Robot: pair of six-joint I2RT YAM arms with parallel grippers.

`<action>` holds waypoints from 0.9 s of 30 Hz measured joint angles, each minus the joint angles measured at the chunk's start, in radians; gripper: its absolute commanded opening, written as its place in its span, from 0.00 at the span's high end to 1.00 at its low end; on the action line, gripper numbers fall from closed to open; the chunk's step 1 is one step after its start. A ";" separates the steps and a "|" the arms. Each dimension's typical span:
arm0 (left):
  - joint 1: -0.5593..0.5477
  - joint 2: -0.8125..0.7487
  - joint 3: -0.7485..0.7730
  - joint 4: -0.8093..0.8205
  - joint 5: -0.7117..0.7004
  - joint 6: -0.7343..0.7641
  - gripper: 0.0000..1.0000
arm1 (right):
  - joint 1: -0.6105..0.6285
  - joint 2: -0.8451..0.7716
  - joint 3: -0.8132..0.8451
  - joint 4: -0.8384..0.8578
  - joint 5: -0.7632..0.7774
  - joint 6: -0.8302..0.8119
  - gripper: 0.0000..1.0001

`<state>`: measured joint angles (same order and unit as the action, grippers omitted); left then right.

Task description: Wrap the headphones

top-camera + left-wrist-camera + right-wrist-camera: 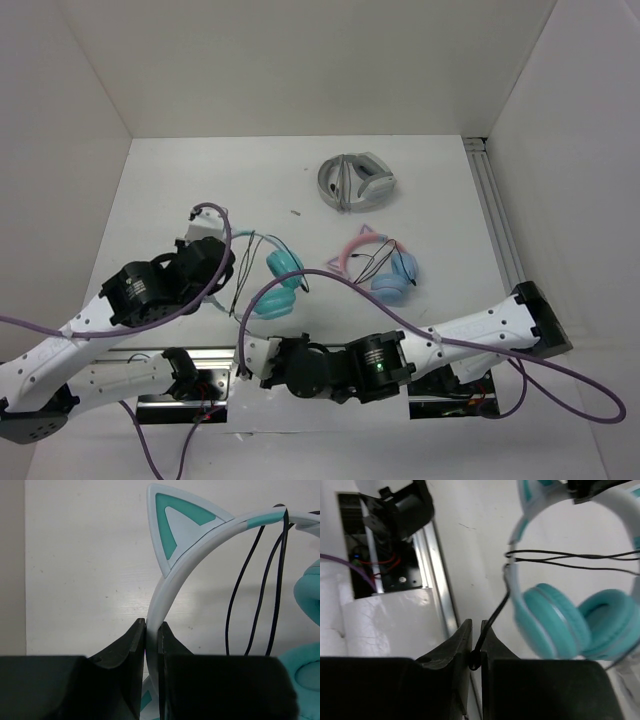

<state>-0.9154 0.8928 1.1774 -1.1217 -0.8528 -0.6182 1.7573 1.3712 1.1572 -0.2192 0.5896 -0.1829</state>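
Both arms grip the teal headphones (283,280), which sit just 7 o'clock of the table (180,180) centre.

The left jaws are clenched on the whitish headband (170,585), just below one pointed cat ear (172,522) at their 12 o'clock. The right jaws are pinched shut on the thin black cable (495,610), which runs up toward 1 o'clock to the headband's edge. From there two strands of it stretch across the arch toward 3 o'clock, above the two teal ear cups (555,620). It is hard to tell whether the cups rest on the table or hang just above it. From above, the pink-and-blue headphones (385,265) lie near at 3 o'clock of the teal pair. The grey-white folded headphones (358,182) lie well apart at 1 o'clock.
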 measured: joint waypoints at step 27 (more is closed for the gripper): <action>0.000 -0.056 -0.014 0.124 0.705 0.368 1.00 | -0.022 -0.046 -0.121 0.249 0.754 -0.406 1.00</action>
<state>-0.9154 0.8368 1.1637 -0.9977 -0.1474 -0.2504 1.7355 1.3251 1.0359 0.0296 1.3437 -0.5892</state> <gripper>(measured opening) 0.237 0.148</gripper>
